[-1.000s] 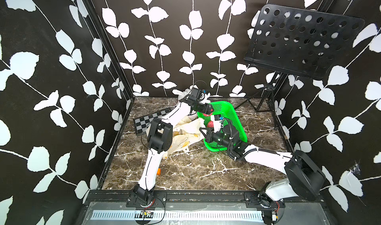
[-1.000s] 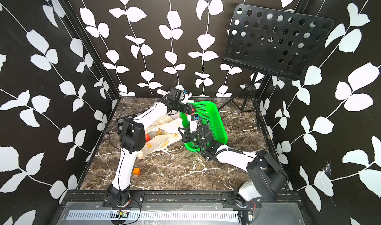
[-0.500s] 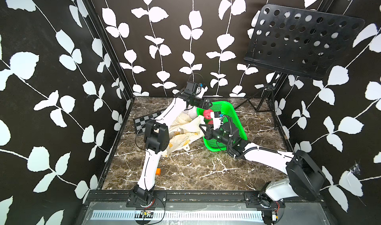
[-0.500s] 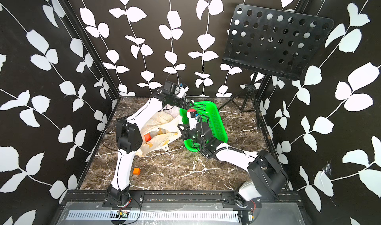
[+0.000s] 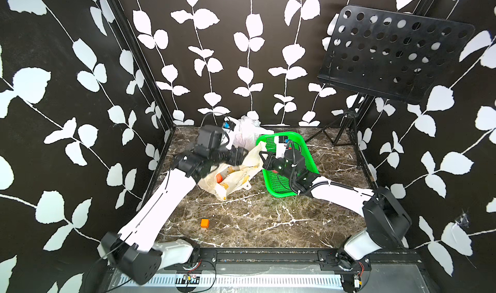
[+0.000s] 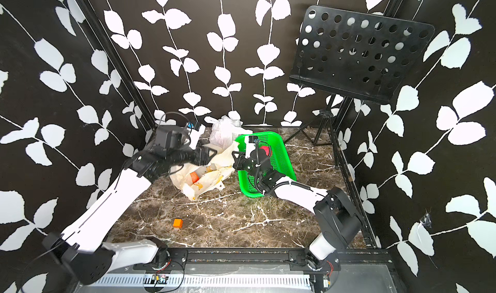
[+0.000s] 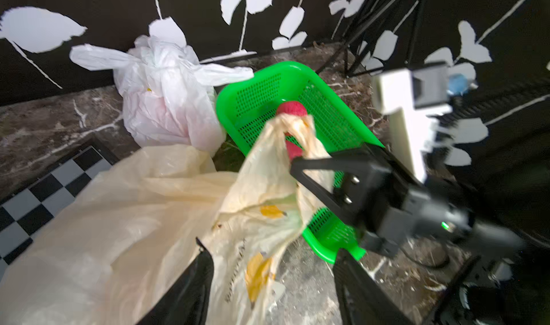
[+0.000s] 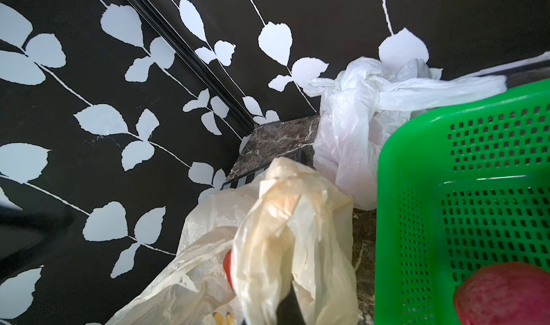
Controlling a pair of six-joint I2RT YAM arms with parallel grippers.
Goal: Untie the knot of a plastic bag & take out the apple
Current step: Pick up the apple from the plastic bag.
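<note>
Cream plastic bag: crumpled, translucent (yellow print) | apple: red, in basket

We see a black perforated music stand at the back right, its tripod feet on the brown marble table. A small orange block lies alone near the front. In the left wrist view, a checkerboard lies flat on the table.

1. A lab-style robot test booth; black leaf-print walls enclose a marble-look tabletop;
2. robot arms bolted to a metal rail; checkerboard calibration board; perforated music stand.
</note>
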